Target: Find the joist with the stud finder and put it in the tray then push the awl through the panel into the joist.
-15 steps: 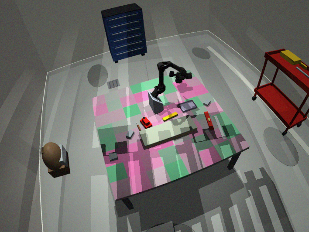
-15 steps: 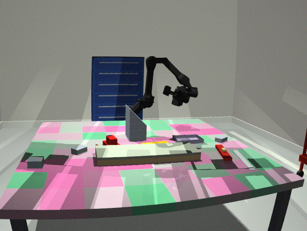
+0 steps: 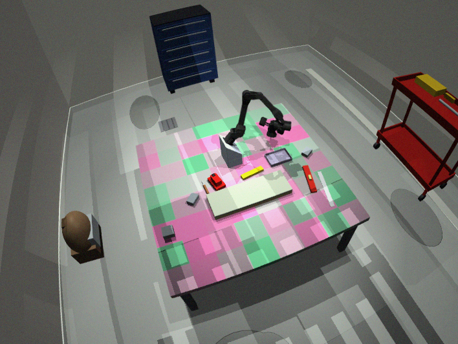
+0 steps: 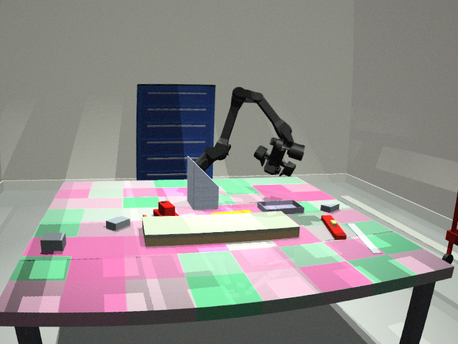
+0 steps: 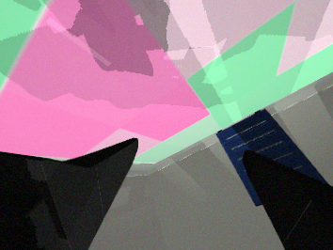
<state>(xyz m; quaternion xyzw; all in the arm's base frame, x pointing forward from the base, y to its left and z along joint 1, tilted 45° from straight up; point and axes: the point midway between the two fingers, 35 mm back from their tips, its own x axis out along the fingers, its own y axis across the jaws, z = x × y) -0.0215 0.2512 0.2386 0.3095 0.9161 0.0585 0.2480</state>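
While spread wide, matte black end effector (image 4: 274, 162) above shallow rectangular tray (image 4: 280, 207).

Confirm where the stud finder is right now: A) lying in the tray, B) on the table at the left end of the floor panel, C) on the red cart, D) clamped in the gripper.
B. The red stud finder sits on the table beside the left end of the floor panel; the tray holds nothing and the gripper hangs open in the air.
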